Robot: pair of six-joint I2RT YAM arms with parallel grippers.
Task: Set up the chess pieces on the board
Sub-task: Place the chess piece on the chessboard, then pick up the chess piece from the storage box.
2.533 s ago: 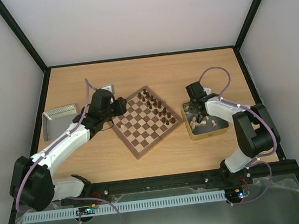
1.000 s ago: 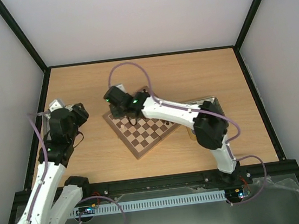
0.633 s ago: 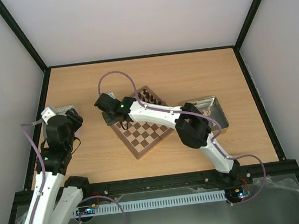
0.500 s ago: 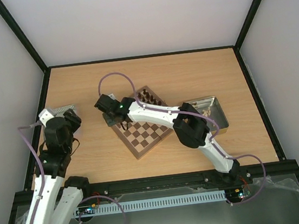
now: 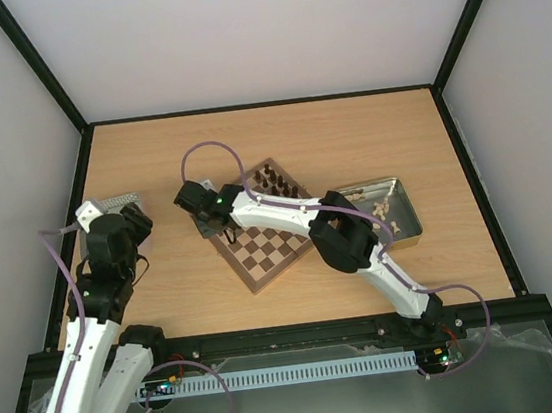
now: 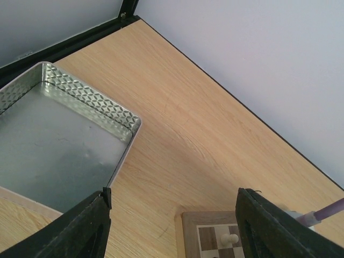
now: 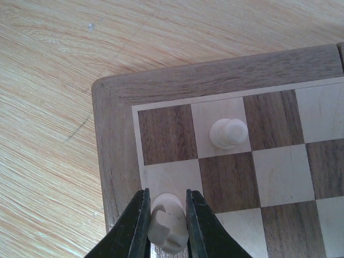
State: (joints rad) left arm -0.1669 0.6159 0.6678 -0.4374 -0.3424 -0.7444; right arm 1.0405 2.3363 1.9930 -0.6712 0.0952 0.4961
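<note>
The board (image 5: 279,246) lies slanted mid-table, dark brown chessmen (image 5: 273,180) lining its far edge. My right gripper (image 5: 207,219) reaches over the board's left corner (image 7: 114,134), shut on a cream chess piece (image 7: 167,226) with a notched top, just above a light square by the rim. One cream pawn (image 7: 228,133) stands on a light square a diagonal step away. More cream chess pieces (image 5: 381,210) lie in the tin at the right. My left gripper (image 6: 174,231) hangs open and empty over bare table left of the board, its fingers (image 6: 86,228) wide apart.
An empty metal tray (image 6: 54,145) with an embossed rim lies at the left, close to my left gripper (image 5: 135,220). The tin (image 5: 413,215) holding the pieces sits right of the board. My right arm stretches across the board's middle. Black frame rails edge the table.
My right gripper has carried the cream piece leftward and slightly nearer, to the board's left corner. The left arm has drawn back a little toward the tray.
</note>
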